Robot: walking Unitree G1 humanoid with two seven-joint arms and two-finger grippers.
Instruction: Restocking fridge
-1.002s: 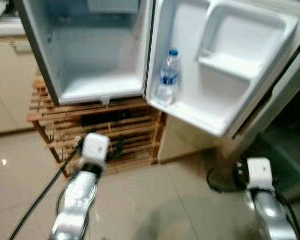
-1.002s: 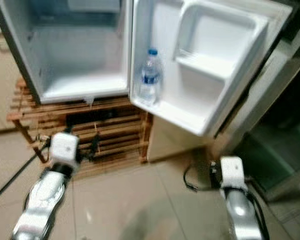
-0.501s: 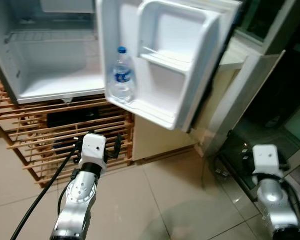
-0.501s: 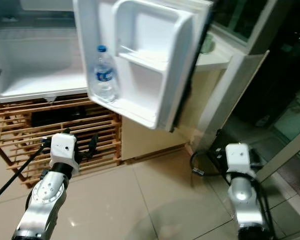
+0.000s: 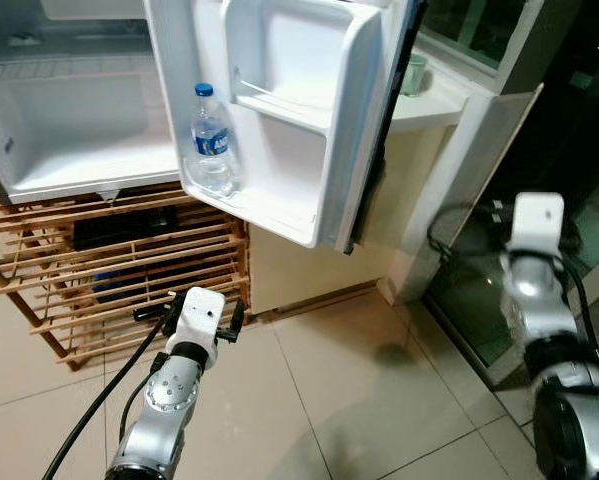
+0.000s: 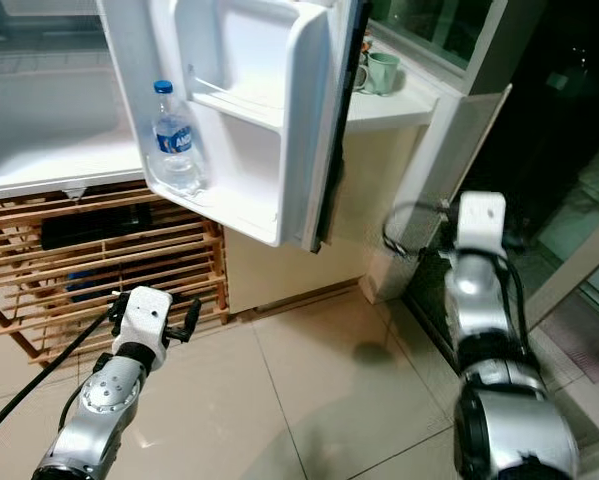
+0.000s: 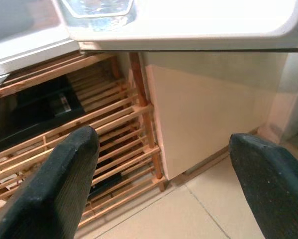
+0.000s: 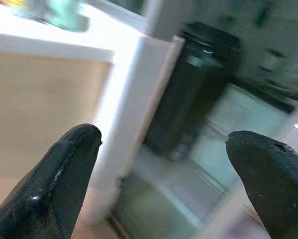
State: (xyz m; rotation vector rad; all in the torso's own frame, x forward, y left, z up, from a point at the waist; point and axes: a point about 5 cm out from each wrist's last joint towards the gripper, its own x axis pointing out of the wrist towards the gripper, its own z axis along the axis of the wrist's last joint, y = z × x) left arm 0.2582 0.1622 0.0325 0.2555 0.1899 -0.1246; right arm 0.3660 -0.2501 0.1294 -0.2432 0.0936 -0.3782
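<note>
The small white fridge [image 5: 69,140] stands open on a slatted wooden rack [image 5: 109,265]. Its door [image 5: 289,120] swings toward me, and a clear water bottle [image 5: 211,140] with a blue cap stands upright in the door's lower shelf. My left gripper [image 7: 161,139] is open and empty, low in front of the rack and under the door's bottom edge. The bottle's base [image 7: 96,7] shows just above it. My right gripper [image 8: 163,137] is open and empty, raised at the right beside a white panel [image 6: 444,190].
A green mug [image 6: 384,72] sits on the white counter [image 6: 404,105] behind the door. Dark glass doors [image 5: 579,110] stand at the far right. A black box [image 5: 119,228] lies in the rack. A black cable [image 5: 89,405] trails from my left arm over the beige tile floor [image 5: 359,400].
The view has swung right, so the fridge sits further left. My right arm has risen from low near the floor to beside the white panel. The left arm stays low.
</note>
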